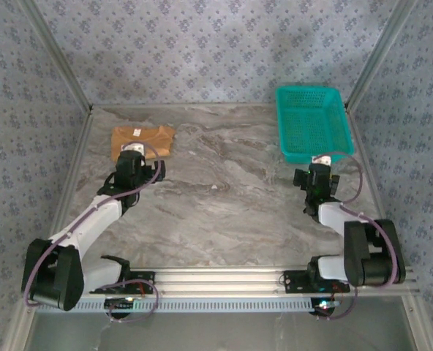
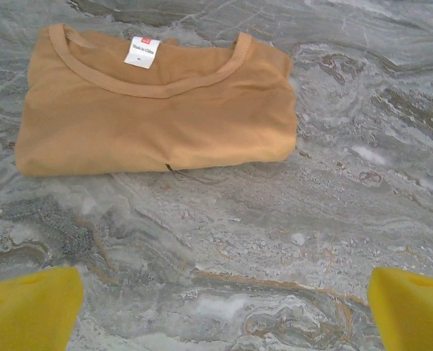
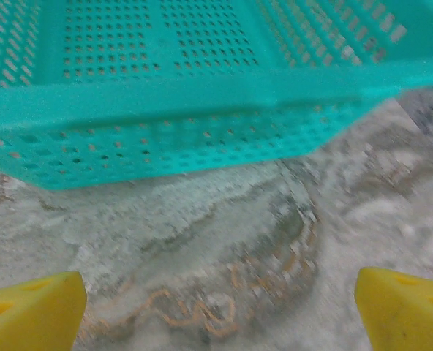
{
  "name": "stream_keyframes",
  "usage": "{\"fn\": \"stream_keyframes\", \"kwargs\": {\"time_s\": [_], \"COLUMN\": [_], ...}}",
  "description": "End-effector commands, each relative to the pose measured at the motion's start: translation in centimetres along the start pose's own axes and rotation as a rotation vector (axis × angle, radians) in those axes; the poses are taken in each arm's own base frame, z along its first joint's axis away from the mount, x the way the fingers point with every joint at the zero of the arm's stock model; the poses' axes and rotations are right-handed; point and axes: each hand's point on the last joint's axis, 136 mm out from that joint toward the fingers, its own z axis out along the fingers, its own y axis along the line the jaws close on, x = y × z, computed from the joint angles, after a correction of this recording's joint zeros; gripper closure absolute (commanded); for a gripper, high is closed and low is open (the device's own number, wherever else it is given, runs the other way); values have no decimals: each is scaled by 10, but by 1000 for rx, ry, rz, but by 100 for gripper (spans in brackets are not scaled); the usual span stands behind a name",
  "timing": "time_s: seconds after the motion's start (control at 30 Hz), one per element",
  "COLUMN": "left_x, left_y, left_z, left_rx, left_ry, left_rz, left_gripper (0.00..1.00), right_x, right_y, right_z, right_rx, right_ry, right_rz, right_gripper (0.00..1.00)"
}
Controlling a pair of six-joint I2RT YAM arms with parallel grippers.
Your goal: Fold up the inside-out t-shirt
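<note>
The marble table (image 1: 224,197) holds the teal basket (image 1: 311,121) far right and the inside-out t-shirt (image 2: 158,110), lying folded, far left just ahead of my left gripper (image 2: 224,311). It and my right gripper (image 3: 220,307) gape wide, empty. A careless nudge could drag the folds loose.

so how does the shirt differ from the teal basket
The t-shirt is tan-orange soft cloth; the basket is teal perforated plastic. The t-shirt lies flat and folded at far left; the basket stands with raised walls at far right. The basket covers more table than the folded t-shirt. Both rest on the marble table, untouched.
</note>
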Motion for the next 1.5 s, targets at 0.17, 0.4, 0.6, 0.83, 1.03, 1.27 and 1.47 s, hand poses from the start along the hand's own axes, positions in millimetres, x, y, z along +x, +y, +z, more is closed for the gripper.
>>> {"fn": "stream_keyframes", "kwargs": {"time_s": [0.17,0.4,0.6,0.83,1.03,1.27,1.47], "left_x": [-21,-19,0,14,22,23,22], "left_y": [20,52,60,68,96,101,101], "left_z": [-4,5,27,62,55,63,63], "left_rx": [-107,-156,-182,-112,-159,-219,-219], "left_ry": [-72,-141,-205,-201,-306,-236,-241], "left_rz": [-39,-19,169,136,4,11,11], "left_gripper": [0,0,0,0,0,0,0], "right_x": [-22,-14,-14,-13,-14,-13,-14], "right_y": [20,15,16,15,15,15,15], "right_z": [15,16,15,16,16,16,16], "right_rx": [-109,-75,-73,-76,-76,-79,-78], "right_ry": [-157,-193,-195,-193,-194,-191,-191], "right_rz": [-43,-30,-32,-28,-28,-27,-26], "right_gripper": [0,0,0,0,0,0,0]}}
